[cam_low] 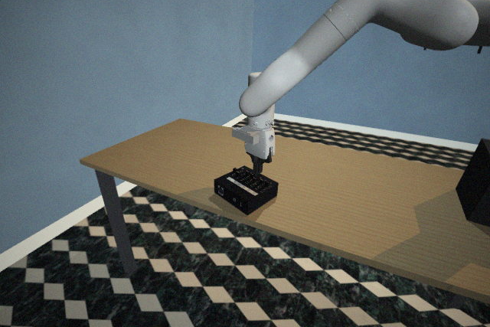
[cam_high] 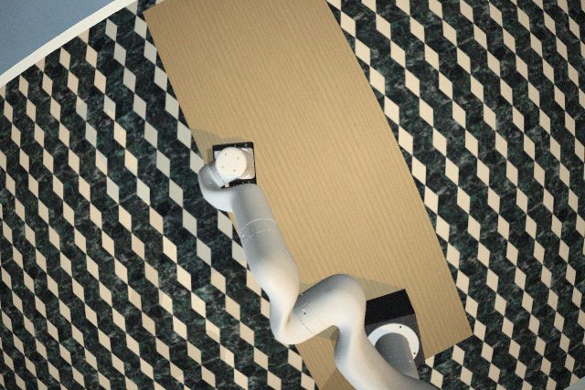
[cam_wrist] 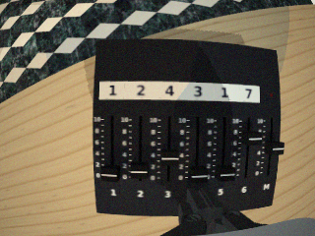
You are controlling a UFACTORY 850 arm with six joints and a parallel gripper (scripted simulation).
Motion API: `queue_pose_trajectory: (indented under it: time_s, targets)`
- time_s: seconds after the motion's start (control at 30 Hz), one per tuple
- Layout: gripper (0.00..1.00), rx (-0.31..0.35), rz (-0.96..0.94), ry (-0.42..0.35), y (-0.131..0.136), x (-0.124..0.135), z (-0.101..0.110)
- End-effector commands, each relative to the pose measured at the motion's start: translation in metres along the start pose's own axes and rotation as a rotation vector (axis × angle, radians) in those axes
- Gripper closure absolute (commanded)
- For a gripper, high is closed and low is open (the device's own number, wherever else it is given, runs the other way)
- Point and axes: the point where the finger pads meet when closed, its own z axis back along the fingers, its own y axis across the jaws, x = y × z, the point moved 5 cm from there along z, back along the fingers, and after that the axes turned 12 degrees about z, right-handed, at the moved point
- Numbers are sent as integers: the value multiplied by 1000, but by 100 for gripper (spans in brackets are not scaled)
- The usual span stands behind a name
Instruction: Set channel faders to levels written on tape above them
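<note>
The black lighting desk [cam_high: 255, 163] [cam_low: 233, 199] [cam_wrist: 148, 64] lies on the table. Its tape [cam_low: 242, 186] [cam_wrist: 155, 91] reads 1, 2, 4, 3, 1, 7. In the wrist view fader 1 [cam_wrist: 109, 175] stands at about 0, fader 2 [cam_wrist: 139, 171] near 1, and fader 3 [cam_wrist: 170, 158] between 3 and 4. Fader 4 [cam_wrist: 199, 176] and fader 5 [cam_wrist: 227, 174] stand near 0, fader 6 [cam_wrist: 255, 139] near 7, the master [cam_wrist: 278, 147] near mid-scale. My gripper [cam_low: 257, 173] [cam_wrist: 196, 205] is shut and empty, its tips just below fader 4's knob, covering the label 4. Contact cannot be told.
The desk sits near one long edge of the wooden table [cam_high: 292, 93] [cam_low: 336, 181] [cam_wrist: 44, 147]. The arm's base [cam_high: 410, 336] stands at the table's far end from it. A black box [cam_low: 476, 188] shows at the right of the exterior view.
</note>
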Motion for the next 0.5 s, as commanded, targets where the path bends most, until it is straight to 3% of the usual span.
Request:
queue_pose_trajectory:
  time_s: [0.0,0.47]
  targets:
    - [100,3,0,1,1,0,-1]
    - [100,3,0,1,1,0,-2]
